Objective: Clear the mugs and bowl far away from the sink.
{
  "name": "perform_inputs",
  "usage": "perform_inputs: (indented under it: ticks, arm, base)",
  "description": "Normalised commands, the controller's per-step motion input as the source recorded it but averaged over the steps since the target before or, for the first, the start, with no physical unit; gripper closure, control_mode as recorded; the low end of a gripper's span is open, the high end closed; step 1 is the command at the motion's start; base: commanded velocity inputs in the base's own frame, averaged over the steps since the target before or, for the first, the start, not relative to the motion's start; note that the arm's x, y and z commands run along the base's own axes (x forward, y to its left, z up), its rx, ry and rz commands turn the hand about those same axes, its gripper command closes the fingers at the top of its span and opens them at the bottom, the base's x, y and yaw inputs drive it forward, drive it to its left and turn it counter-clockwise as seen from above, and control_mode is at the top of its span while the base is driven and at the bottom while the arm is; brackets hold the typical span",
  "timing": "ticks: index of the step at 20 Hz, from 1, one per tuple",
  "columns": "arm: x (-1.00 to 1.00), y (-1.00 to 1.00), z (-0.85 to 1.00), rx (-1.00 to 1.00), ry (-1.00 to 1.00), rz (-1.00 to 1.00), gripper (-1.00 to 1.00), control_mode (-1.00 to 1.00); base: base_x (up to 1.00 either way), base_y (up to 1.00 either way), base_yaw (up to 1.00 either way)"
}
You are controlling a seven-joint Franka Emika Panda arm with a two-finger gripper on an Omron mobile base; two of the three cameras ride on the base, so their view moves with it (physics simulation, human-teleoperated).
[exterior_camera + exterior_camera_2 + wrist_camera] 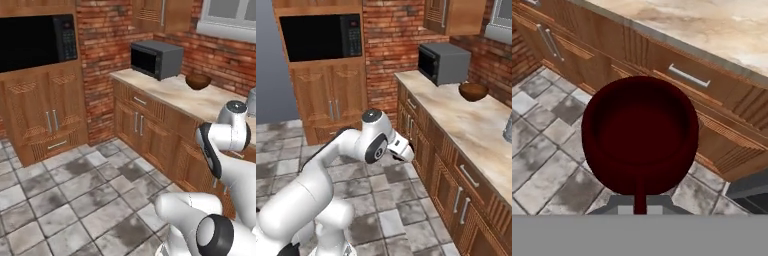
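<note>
Gripper (640,207) clenched on dark red mug (640,135) by its handle, held over floor tiles in front of cabinets. Brown bowl (473,91) on counter (466,125) nr grey microwave (443,62).

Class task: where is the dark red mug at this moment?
In the hand view, the dark red mug sits right in front of the camera, held by its handle in the shut gripper, above the tiled floor beside the wooden drawer fronts.

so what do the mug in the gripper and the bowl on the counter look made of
Dark red mug: probably glazed ceramic, uniform deep red with a faint sheen.
Bowl: wood-like, matte warm brown with a darker inside.
Counter: looks like polished stone, beige with mottled veining.
</note>
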Motion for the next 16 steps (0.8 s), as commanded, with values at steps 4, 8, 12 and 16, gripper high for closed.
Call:
perform_inputs:
  ticks: [4,8,12,16]
  arm:
    - [0.00,0.00,0.00,0.00,0.00,0.00,1.00,1.00]
    - [0.00,0.00,0.00,0.00,0.00,0.00,1.00,1.00]
    - [0.00,0.00,0.00,0.00,0.00,0.00,1.00,1.00]
    - [0.00,0.00,0.00,0.00,0.00,0.00,1.00,1.00]
  base:
    - [1.00,-0.06,-0.54]
    - [1.00,0.00,-0.52]
    - [0.95,0.18,-0.47]
    - [0.92,0.18,-0.40]
